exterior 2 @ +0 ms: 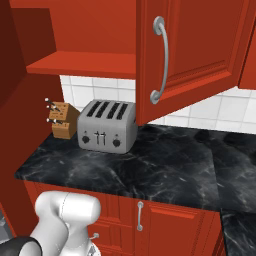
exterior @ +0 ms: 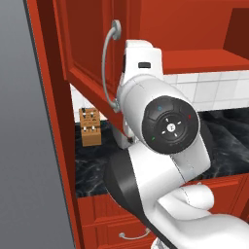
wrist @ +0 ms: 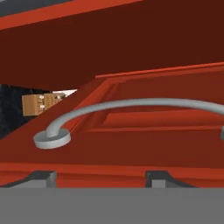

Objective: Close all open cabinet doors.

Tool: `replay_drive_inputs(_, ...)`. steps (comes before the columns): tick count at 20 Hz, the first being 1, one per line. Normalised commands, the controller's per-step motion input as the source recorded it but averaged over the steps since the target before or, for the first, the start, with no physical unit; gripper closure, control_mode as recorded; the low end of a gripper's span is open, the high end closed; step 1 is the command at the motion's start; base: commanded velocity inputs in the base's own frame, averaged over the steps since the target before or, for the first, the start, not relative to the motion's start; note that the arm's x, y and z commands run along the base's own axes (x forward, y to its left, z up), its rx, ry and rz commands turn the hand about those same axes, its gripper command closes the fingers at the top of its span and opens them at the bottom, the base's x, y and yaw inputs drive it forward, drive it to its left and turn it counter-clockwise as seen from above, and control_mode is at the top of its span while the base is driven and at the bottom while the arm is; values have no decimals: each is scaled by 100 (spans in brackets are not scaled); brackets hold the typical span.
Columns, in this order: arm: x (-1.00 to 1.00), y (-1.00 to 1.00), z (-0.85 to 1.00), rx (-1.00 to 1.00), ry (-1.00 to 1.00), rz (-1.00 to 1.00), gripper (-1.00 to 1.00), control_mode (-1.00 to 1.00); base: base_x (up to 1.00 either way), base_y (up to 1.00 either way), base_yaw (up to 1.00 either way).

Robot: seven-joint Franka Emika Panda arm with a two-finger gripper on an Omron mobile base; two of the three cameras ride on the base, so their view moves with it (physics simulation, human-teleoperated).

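Left base view: the cabinet door [exterior: 85,46] stands swung out at the upper left of the frame, its curved silver handle [exterior: 108,65] just left of the white arm [exterior: 160,146], whose bulk hides the claw. A knife block [exterior: 90,126] sits on the dark counter [exterior: 228,141] at centre left.

Right base view: the cabinet's other door [exterior 2: 200,55] hangs open at the upper right, handle [exterior 2: 161,60] toward the frame's middle, over a toaster [exterior 2: 107,125] and the marble counter [exterior 2: 165,165]. The shelf behind it is exposed — the door is clearly not shut.

Hand view: the handle [wrist: 131,107] arcs across mid-frame against the red panel, and the two finger tips [wrist: 41,177] rise at the bottom edge, apart; whether they pinch anything I cannot tell.

Judging by this, the step in hand is engaging this door. The next move calls for pressing or swinging it toward the cabinet — a steady arc about its hinge.
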Motion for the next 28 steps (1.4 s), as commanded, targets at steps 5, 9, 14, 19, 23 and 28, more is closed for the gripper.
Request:
replay_drive_inputs(5,57,-35,-11,-8,1,-3,-100,-100,0,0,0)
replay_drive_inputs(9,71,-35,-9,-7,2,-4,-100,-100,0,0,0)
replay_drive_inputs(14,80,-34,-6,-6,1,-1,-100,-100,0,0,0)
replay_drive_inputs(19,84,-31,-6,-6,0,0,-100,-100,0,0,0)
replay_drive_inputs(23,88,-28,-8,-5,0,0,-100,-100,0,0,0)
replay_drive_inputs(28,98,-24,-3,-3,0,0,-100,-100,0,0,0)
